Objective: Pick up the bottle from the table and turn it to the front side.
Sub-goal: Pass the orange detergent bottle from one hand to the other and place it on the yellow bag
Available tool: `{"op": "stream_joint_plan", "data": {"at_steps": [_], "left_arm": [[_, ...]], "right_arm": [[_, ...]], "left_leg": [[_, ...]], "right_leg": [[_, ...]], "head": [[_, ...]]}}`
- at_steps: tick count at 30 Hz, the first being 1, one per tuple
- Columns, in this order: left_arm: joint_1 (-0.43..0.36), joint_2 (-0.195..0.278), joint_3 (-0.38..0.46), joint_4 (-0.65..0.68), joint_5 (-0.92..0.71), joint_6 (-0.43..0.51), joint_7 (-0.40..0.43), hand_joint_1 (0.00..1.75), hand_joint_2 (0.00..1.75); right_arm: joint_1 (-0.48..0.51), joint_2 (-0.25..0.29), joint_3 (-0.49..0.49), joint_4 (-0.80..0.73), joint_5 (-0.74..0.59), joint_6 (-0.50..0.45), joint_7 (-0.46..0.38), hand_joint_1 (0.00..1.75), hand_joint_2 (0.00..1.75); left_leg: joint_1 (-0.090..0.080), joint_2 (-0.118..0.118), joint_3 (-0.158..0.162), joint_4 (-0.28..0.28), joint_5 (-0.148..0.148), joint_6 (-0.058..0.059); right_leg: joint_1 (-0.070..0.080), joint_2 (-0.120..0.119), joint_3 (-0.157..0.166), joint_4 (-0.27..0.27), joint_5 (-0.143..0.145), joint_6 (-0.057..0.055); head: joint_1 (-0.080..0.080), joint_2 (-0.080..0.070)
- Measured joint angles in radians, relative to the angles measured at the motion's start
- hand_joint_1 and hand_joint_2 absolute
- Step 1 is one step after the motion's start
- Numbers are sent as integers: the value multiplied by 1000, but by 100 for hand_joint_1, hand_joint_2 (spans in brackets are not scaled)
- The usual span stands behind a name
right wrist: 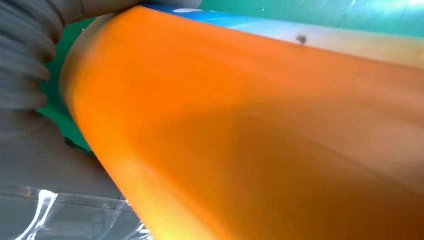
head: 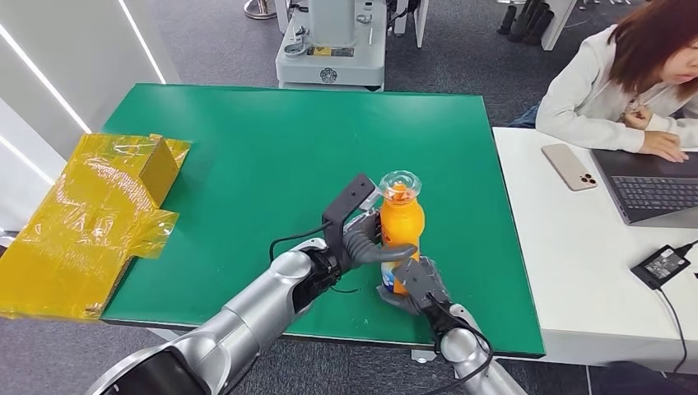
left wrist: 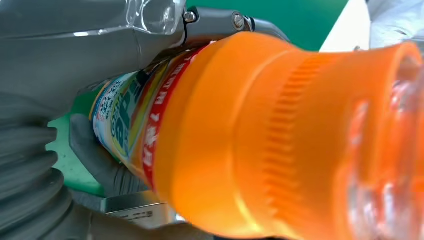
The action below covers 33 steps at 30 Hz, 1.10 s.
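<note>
An orange bottle (head: 401, 220) with a clear cap stands upright near the front edge of the green table (head: 272, 148). My left hand (head: 370, 240) grips its middle from the left, fingers wrapped around the body. My right hand (head: 414, 286) holds the bottle's base from the front. In the left wrist view the bottle (left wrist: 280, 140) lies close to the camera, its white and blue label (left wrist: 120, 125) by my grey thumb (left wrist: 60, 55). Close up in the right wrist view, the orange body (right wrist: 250, 130) has a strip of the label (right wrist: 310, 35) along its edge.
A crumpled yellow bag with a box (head: 90, 214) lies over the table's left edge. A white desk (head: 576, 271) adjoins on the right, with a phone (head: 570, 166), a laptop (head: 654, 188) and a charger (head: 661, 265). A person (head: 634, 74) sits there. A machine base (head: 331, 49) stands behind the table.
</note>
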<state>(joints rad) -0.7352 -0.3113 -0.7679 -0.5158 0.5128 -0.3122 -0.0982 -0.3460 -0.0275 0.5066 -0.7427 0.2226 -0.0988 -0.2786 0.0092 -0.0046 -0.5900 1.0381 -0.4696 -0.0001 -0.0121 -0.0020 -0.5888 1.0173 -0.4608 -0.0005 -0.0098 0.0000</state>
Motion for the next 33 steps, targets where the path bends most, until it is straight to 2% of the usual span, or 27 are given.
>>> {"op": "stream_joint_plan", "data": {"at_steps": [2,6,10,14,18,22,25,33], "left_arm": [[-4,0,0,0,26,7,5,146,175],[-2,0,-1,0,75,28,4,154,175],[-1,-1,-9,0,85,53,-11,171,175],[1,-2,-32,0,94,80,-41,175,175],[2,-4,-68,0,71,129,-103,175,175],[-9,-14,-92,0,-47,242,-231,175,175],[-34,-14,-91,-9,-171,339,-290,175,175],[-125,27,-26,-75,-424,507,-343,175,175]], "right_arm": [[2,0,3,-4,5,-8,8,175,175],[4,0,4,-9,12,-17,16,175,175],[6,0,5,-14,12,-26,20,172,175],[14,0,4,-22,13,-30,24,3,175],[22,0,3,-30,19,-35,27,0,175],[39,-1,0,-49,31,-35,27,0,175],[64,-1,-3,-77,33,-29,27,0,175],[138,-1,0,-173,55,-1,29,0,175]], "left_leg": [[0,0,0,0,0,0],[0,1,0,0,0,1],[0,1,0,1,0,1],[0,1,0,0,0,0],[0,1,0,0,0,0],[0,1,-1,0,0,0],[0,1,-2,0,0,0],[0,1,-3,0,0,0]], "right_leg": [[0,0,0,0,0,0],[0,1,0,0,0,0],[0,1,-1,0,0,0],[0,1,-1,0,0,0],[0,1,-2,0,0,0],[0,2,-2,0,0,0],[0,1,-2,0,0,0],[0,1,-3,1,0,0]], "head": [[0,0],[0,0],[0,0],[0,0],[0,0],[0,0],[0,0],[0,0]]}}
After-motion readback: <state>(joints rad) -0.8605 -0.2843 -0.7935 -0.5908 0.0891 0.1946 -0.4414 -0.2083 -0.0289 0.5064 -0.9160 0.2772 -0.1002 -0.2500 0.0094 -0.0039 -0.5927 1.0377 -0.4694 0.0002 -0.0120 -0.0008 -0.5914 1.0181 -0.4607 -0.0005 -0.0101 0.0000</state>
